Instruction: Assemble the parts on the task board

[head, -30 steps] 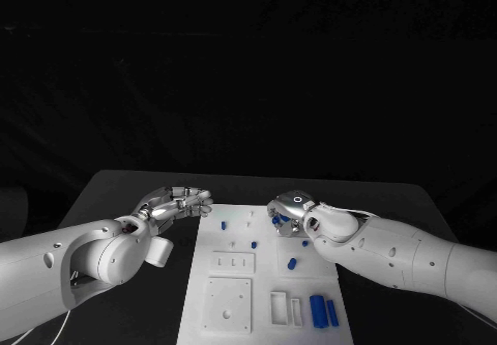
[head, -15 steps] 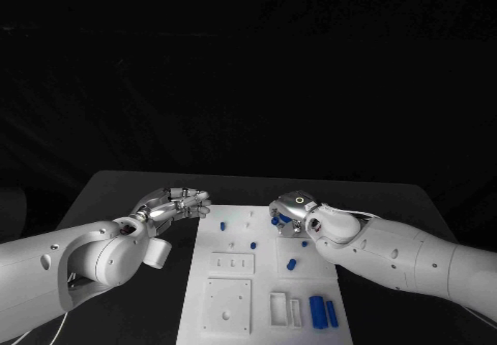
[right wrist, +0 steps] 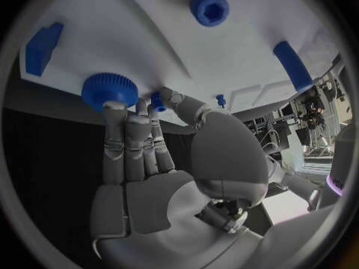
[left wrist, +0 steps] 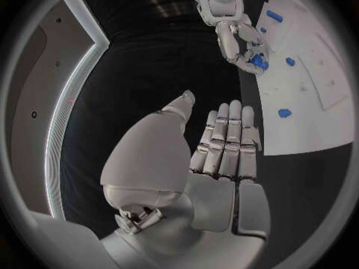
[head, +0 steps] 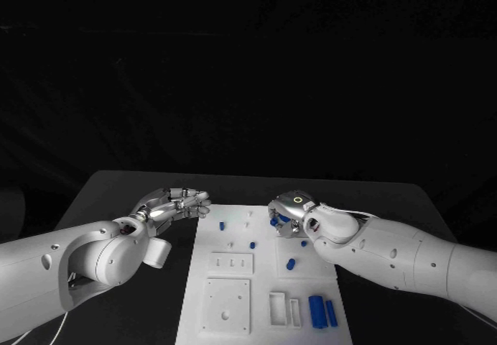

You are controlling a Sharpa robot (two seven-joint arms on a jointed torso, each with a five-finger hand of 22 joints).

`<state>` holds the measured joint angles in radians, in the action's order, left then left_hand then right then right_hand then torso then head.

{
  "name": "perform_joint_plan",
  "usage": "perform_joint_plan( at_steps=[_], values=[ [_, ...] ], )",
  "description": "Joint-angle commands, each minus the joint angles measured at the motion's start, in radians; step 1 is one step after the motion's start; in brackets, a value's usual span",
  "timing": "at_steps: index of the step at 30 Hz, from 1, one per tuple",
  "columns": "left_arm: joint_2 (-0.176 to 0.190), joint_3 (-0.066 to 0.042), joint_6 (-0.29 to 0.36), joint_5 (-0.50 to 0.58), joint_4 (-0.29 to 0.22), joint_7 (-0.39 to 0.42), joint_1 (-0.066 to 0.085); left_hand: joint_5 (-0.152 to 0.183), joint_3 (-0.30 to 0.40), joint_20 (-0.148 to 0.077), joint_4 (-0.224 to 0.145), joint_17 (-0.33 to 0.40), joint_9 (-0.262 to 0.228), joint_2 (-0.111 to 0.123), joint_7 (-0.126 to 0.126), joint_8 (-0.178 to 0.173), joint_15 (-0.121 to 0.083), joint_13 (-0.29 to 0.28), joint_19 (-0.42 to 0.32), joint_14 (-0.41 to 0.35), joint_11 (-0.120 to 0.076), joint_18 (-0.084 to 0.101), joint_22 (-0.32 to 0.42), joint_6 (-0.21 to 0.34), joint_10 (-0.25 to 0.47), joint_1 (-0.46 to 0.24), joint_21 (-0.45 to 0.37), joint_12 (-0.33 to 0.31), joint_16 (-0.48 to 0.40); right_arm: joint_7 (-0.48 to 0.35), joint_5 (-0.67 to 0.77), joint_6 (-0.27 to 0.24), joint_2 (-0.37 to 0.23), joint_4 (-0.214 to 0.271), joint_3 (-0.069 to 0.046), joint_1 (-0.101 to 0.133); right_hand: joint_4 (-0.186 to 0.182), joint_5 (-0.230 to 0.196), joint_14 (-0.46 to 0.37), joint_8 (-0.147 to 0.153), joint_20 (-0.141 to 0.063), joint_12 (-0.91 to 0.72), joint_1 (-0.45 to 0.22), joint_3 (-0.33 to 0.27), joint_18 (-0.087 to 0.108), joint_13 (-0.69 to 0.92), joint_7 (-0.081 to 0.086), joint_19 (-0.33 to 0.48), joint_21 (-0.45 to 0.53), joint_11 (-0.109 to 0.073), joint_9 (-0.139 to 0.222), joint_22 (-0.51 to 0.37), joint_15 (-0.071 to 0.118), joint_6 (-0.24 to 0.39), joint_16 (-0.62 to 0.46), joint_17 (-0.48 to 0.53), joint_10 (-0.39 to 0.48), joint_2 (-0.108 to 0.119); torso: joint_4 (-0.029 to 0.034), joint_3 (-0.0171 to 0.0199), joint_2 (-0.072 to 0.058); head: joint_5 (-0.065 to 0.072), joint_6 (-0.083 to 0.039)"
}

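Right hand [head: 293, 213] over far right of board [head: 230, 248], fingers pinching small blue part [right wrist: 158, 100] beside blue gear [right wrist: 110, 88]. Left hand [head: 174, 204] empty, fingers straight, off board's left edge. Risk: thin pinch, part slips or tilts, jams at seat; fingers nudge gear.

The board [head: 233, 284] was white, its parts [head: 318, 311] blue, the surface [head: 124, 188] black, and both hands [head: 176, 205] silver.

- The room behind the table [head: 114, 188] is almost black; the white board [head: 233, 287] is the brightest surface
- The silver hands carry soft highlights; no hard glare
- Wrist pictures are circular; straight edges bend; a dark frame surrounds them
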<state>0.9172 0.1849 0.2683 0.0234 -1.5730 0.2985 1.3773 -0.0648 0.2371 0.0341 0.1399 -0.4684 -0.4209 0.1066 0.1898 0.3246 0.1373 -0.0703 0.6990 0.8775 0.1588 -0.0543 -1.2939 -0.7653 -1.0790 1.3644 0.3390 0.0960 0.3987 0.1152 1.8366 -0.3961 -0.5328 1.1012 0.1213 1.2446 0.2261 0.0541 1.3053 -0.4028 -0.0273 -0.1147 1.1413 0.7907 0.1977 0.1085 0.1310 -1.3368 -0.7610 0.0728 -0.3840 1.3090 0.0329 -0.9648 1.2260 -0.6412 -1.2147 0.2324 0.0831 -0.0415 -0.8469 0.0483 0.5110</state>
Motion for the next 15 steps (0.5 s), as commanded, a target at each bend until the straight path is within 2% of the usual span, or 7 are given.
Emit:
perform_joint_plan(
  at_steps=[1,11,15],
  values=[
    [-0.002,0.0,-0.016,-0.005,-0.001,0.002,0.001,0.005,0.0,0.007,0.007,-0.001,0.001,0.003,0.002,-0.004,0.005,0.001,0.0,0.006,0.001,-0.011,-0.001,-0.008,-0.007,0.002,-0.007,-0.006,-0.005,-0.004,-0.007,0.06,0.001,0.0,0.008,-0.012,-0.007,-0.005,-0.003,-0.009,-0.028,-0.007,0.001,0.002,0.064,0.005,-0.004,-0.024,-0.008,-0.004,-0.005,0.024,0.011,-0.014,0.007,0.002,-0.056,-0.015,0.001,-0.0009,0.0,0.0,0.001],
    [-0.003,0.0,-0.017,-0.005,-0.002,0.001,0.001,0.004,-0.001,0.007,0.007,-0.002,0.002,0.003,0.002,-0.005,0.005,0.001,0.0,0.006,0.0,-0.011,-0.002,-0.008,-0.008,0.007,-0.007,-0.008,-0.006,0.006,-0.013,0.054,0.007,0.003,0.008,-0.012,-0.008,-0.005,-0.003,-0.018,-0.029,-0.011,-0.006,0.007,0.064,0.022,-0.013,-0.021,-0.031,-0.013,-0.015,0.025,0.02,-0.032,0.012,0.007,-0.075,-0.022,0.0003,-0.0008,-0.001,-0.002,0.0],
    [-0.003,0.0,-0.016,-0.005,-0.001,0.001,0.001,0.004,-0.001,0.007,0.007,-0.002,0.002,0.003,0.002,-0.005,0.005,0.001,0.0,0.006,0.0,-0.011,-0.002,-0.009,-0.009,0.009,-0.007,-0.008,-0.007,0.016,-0.031,0.038,0.008,0.01,0.008,-0.012,-0.011,-0.005,-0.005,-0.026,-0.029,-0.017,-0.002,0.022,0.064,0.033,-0.02,-0.021,-0.047,-0.021,-0.022,0.025,0.029,-0.05,0.015,0.008,-0.092,-0.043,0.0005,-0.0013,-0.001,-0.002,0.0]
  ],
)
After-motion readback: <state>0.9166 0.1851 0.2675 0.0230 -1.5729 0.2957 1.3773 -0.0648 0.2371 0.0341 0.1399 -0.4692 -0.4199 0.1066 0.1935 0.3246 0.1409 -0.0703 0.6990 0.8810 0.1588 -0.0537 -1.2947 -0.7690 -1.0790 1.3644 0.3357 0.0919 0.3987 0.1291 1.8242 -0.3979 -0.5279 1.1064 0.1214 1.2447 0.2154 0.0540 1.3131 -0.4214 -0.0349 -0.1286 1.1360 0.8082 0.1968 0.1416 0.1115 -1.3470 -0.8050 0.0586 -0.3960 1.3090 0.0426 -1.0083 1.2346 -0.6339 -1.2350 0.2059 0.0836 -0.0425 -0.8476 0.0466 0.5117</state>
